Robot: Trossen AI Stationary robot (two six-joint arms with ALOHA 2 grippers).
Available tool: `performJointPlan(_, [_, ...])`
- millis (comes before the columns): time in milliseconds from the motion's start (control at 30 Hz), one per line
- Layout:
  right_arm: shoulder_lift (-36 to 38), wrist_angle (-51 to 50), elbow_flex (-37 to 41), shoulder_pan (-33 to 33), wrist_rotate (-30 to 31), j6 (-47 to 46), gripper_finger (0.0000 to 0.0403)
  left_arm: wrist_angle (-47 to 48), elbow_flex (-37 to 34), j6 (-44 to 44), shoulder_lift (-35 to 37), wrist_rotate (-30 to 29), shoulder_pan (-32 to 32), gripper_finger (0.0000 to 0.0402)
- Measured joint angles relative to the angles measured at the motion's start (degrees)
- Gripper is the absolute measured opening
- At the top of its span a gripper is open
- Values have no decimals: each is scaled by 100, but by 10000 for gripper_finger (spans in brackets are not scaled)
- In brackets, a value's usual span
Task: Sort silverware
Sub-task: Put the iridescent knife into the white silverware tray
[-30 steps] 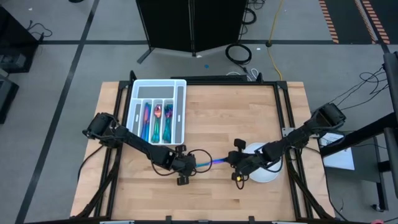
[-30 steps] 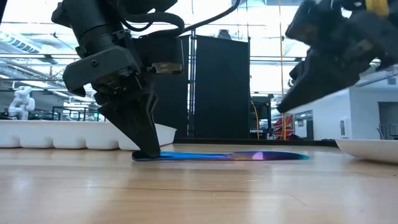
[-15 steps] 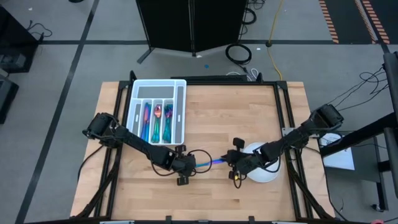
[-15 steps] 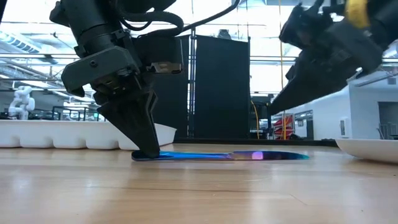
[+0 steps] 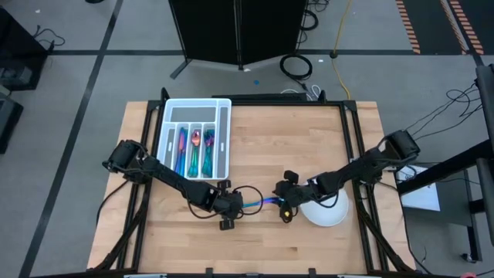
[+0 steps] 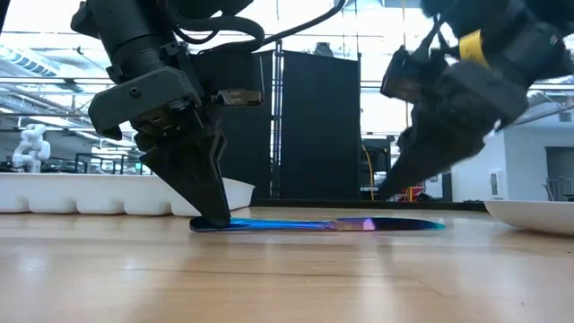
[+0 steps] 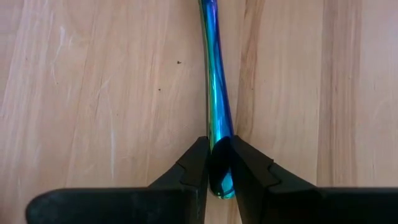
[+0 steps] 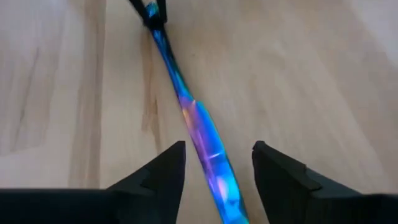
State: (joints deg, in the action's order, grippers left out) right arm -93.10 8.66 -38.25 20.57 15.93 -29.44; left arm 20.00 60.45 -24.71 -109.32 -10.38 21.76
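A rainbow knife (image 6: 318, 224) lies flat on the worktop (image 5: 285, 147), near its middle, between the two arms. The left end effector (image 7: 217, 167) pinches the knife's handle end at the wood. The right end effector (image 8: 214, 163) hangs above the blade end, fingers spread and apart from it. More silverware (image 5: 193, 148) sits in the white tray (image 5: 224, 135) at far left; a white plate (image 5: 332, 212) lies right.

No readable text or labels.
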Motion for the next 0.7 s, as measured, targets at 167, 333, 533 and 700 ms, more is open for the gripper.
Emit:
performJointPlan(167, [-404,145,3,-116,-163,21,176,-5,0,-2,0,-11,2,59])
performJointPlan(333, [-593,214,-4,-187,-379,80,155,1,0,-2,0,-12,2,59])
performJointPlan(533, [-607,162,-9,-176,-366,382,84,24,0,-29,1,-43,2,59])
performJointPlan(700, [-543,38,-14,-167,-490,540,11,67,-9,-28,0,-102,2,59])
